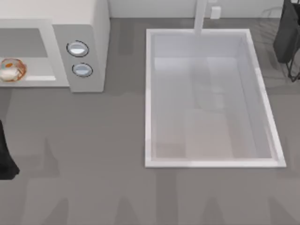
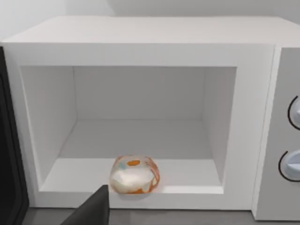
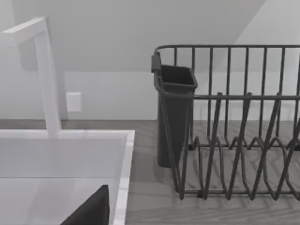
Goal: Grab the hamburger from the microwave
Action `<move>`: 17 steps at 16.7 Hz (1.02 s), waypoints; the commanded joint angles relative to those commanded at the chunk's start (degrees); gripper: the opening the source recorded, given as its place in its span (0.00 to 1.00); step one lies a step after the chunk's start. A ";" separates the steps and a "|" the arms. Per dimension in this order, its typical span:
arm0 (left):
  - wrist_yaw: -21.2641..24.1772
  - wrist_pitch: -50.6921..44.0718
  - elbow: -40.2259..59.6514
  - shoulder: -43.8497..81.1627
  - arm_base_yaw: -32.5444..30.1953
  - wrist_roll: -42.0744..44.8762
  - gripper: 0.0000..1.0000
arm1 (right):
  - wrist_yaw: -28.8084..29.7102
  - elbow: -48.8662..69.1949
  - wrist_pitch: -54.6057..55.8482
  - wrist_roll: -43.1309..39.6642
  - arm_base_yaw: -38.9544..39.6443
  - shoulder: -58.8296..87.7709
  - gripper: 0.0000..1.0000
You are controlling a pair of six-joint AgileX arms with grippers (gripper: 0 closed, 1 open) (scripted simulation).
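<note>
Hamburger [image 2: 134,175] at microwave [image 2: 140,51] cavity's front lip, our view unobstructed; sink [image 1: 149,93] alongside; end effector states: cannot tell.

A white rectangular sink basin [image 1: 262,93] is sunk into the grey counter [image 1: 93,140], right of its middle and reaching toward the far edge. A white faucet [image 1: 200,16] rises at the basin's far rim, with a small white wall plate [image 1: 215,11] just beside it. A dark wire dish rack [image 3: 234,140] stands at the counter's far right corner, a dark cutlery cup [image 3: 173,117] hanging on the end nearest the sink.
</note>
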 joint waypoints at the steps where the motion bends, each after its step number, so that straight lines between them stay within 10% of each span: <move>1: 0.00 0.00 0.00 0.00 0.00 0.00 1.00 | 0.00 0.00 0.00 0.00 0.00 0.00 1.00; 9: 0.76 5.24 3.77 8.81 0.61 0.30 1.00 | 0.00 0.00 0.00 0.00 0.00 0.00 1.00; 17: 3.88 26.76 19.23 50.43 3.13 1.54 1.00 | 0.00 0.00 0.00 0.00 0.00 0.00 1.00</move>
